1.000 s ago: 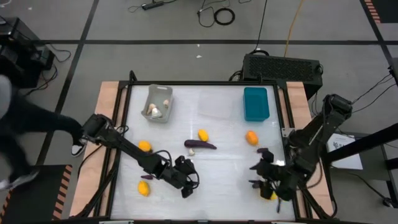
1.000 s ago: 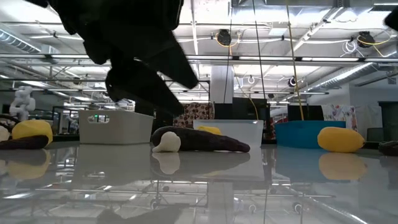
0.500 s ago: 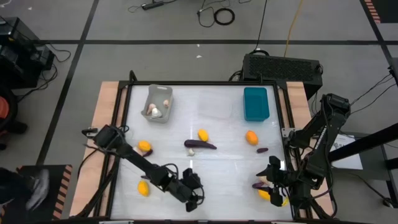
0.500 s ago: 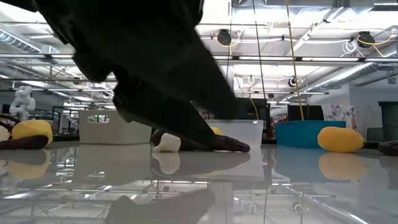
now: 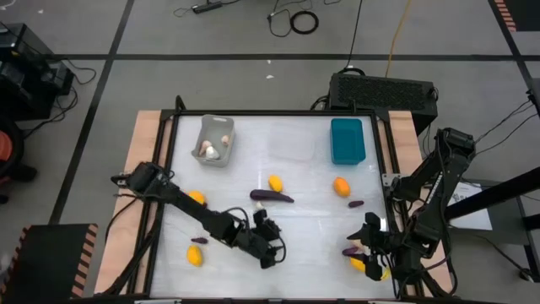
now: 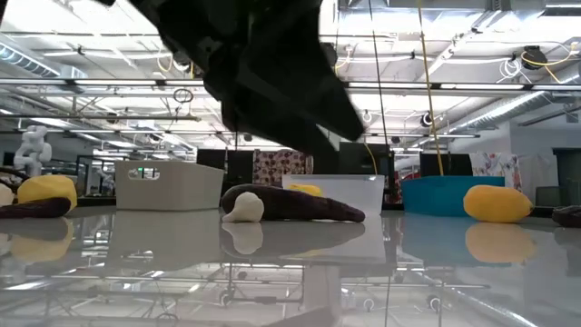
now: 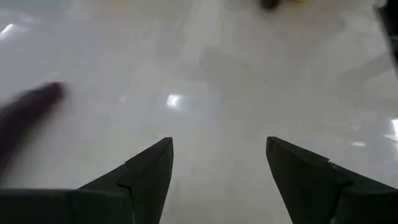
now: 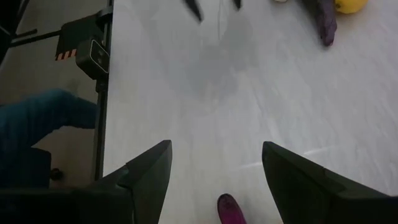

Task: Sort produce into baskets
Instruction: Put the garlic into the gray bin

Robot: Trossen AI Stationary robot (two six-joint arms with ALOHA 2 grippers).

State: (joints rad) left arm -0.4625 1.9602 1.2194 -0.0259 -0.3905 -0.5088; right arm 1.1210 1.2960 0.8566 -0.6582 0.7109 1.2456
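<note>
Produce lies scattered on the white table: yellow fruits (image 5: pixel 196 198) (image 5: pixel 195 255) (image 5: pixel 275 182) (image 5: pixel 341 187), an eggplant (image 5: pixel 272 196) with a mushroom (image 5: pixel 260 205) beside it, and further eggplants (image 5: pixel 356 203) (image 5: pixel 200 240). Along the far edge stand the grey basket (image 5: pixel 214 139) holding mushrooms, the clear basket (image 5: pixel 293 142) and the teal basket (image 5: pixel 347 140). My left gripper (image 5: pixel 270 251) (image 7: pixel 217 165) hangs open over bare table near the front middle. My right gripper (image 5: pixel 361 242) (image 8: pixel 214 165) is open at the front right, above a small eggplant (image 8: pixel 229 208) (image 5: pixel 350 251), beside a yellow fruit (image 5: pixel 371 266).
A black vented box (image 5: pixel 384 89) sits behind the table's far right corner. In the low view my left arm (image 6: pixel 263 73) hangs dark over the table's middle. A person's blue-clad limb (image 8: pixel 43 115) shows beyond the table's near edge.
My left gripper has dipped toward the near edge, then swung back and toward the table's right, rolling as it went; it stays open. My right gripper shifted a little toward the near edge early on, then kept still. The person at the left has stepped away.
</note>
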